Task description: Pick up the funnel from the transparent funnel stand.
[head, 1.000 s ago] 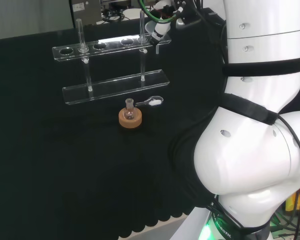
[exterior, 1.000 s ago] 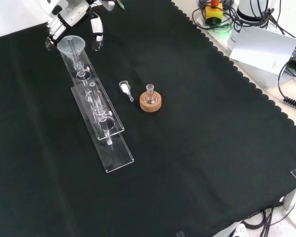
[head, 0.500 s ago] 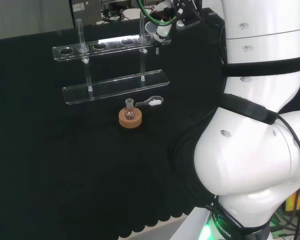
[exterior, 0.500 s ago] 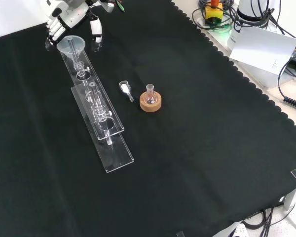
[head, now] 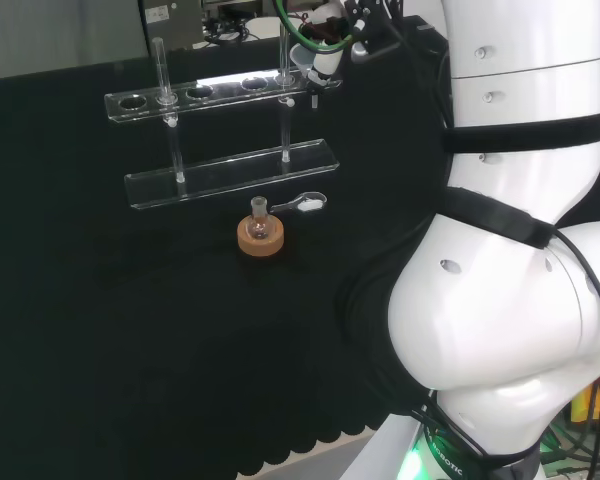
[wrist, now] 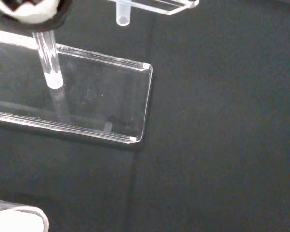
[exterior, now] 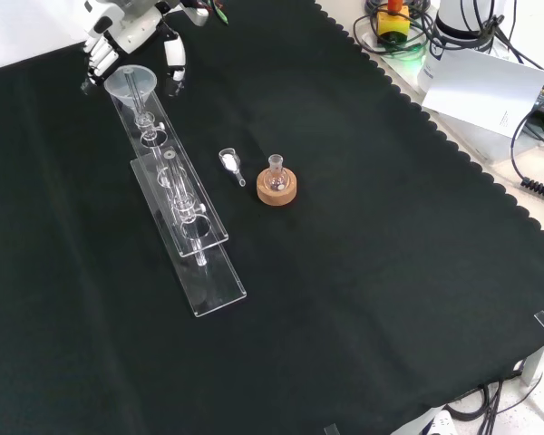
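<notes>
Funnel: the clear funnel (exterior: 131, 84) sits in the end hole of the stand's upper shelf, at the far end in the front view; its stem (wrist: 122, 13) pokes down through the shelf in the wrist view.
Stand: the transparent funnel stand (exterior: 186, 231) has two clear shelves joined by upright rods and lies lengthwise on the table (exterior: 363, 272); its base plate (wrist: 101, 104) shows close up in the wrist view.
Hand: the hand (exterior: 127, 32) hangs at the funnel's end of the stand, fingers (exterior: 174, 59) spread apart to either side of the funnel's rim; whether they touch it cannot be told.
Flask: a small round flask (exterior: 276, 177) stands in a cork ring (exterior: 277, 190), well apart from the stand.
Scoop: a small clear scoop (exterior: 230, 164) with white powder lies between stand and cork ring.
</notes>
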Robot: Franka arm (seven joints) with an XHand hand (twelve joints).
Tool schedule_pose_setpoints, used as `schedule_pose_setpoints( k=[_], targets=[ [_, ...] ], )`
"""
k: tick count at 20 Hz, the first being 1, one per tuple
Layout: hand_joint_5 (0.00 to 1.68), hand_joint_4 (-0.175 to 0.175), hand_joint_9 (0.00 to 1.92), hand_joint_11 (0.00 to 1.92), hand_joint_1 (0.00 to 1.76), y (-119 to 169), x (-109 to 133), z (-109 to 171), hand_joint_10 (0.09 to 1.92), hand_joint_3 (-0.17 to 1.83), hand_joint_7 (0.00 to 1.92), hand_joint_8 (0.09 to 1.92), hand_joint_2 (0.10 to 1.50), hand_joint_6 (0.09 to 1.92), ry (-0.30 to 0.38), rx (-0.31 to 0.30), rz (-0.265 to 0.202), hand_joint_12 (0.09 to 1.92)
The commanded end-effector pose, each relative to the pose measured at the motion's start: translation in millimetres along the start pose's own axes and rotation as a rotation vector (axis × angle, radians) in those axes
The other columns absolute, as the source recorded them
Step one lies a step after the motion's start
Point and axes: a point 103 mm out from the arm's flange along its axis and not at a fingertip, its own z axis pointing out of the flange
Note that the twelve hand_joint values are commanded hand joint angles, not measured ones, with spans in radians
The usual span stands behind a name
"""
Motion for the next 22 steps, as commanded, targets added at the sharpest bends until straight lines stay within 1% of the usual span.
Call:
schedule_pose_setpoints(
  k=[1, 3, 5, 8, 12, 14, 18, 22],
  targets=[
    [0.1, -0.033, 0.29, 0.15, 0.73, 1.5, -0.2, -0.1, 0.74, 0.49, 0.08, 0.66, 0.63, 0.09, -0.009, 0.002, 0.003, 1.41],
    [0.16, -0.031, 0.31, 0.15, 0.73, 2.3, 2.8, -2.0, 0.73, 0.51, 0.11, 0.67, 0.63, 0.09, -0.015, 0.004, 0.0, 1.41],
    [0.22, -0.027, 0.33, 0.15, 0.73, 2.0, 3.6, -3.2, 0.71, 0.53, 0.13, 0.68, 0.64, 0.09, -0.023, -0.006, 0.016, 1.41],
    [0.28, -0.025, 0.35, 0.16, 0.74, 2.6, 5.6, -2.7, 0.71, 0.54, 0.17, 0.69, 0.65, 0.09, -0.027, -0.004, 0.013, 1.4],
    [0.33, -0.023, 0.37, 0.16, 0.75, 2.8, 5.2, -2.9, 0.7, 0.55, 0.2, 0.69, 0.66, 0.09, -0.031, -0.018, -0.004, 1.4],
    [0.35, -0.023, 0.39, 0.17, 0.76, 1.9, 2.1, -2.7, 0.68, 0.56, 0.21, 0.69, 0.66, 0.09, -0.037, -0.025, 0.015, 1.4],
    [0.4, -0.022, 0.4, 0.18, 0.78, 0.8, 5.0, -4.4, 0.67, 0.58, 0.24, 0.69, 0.68, 0.09, -0.068, -0.046, 0.018, 1.39],
    [0.42, -0.023, 0.43, 0.2, 0.79, -3.5, 6.2, -11.3, 0.66, 0.6, 0.3, 0.69, 0.69, 0.09, -0.078, -0.06, 0.011, 1.38]
  ],
)
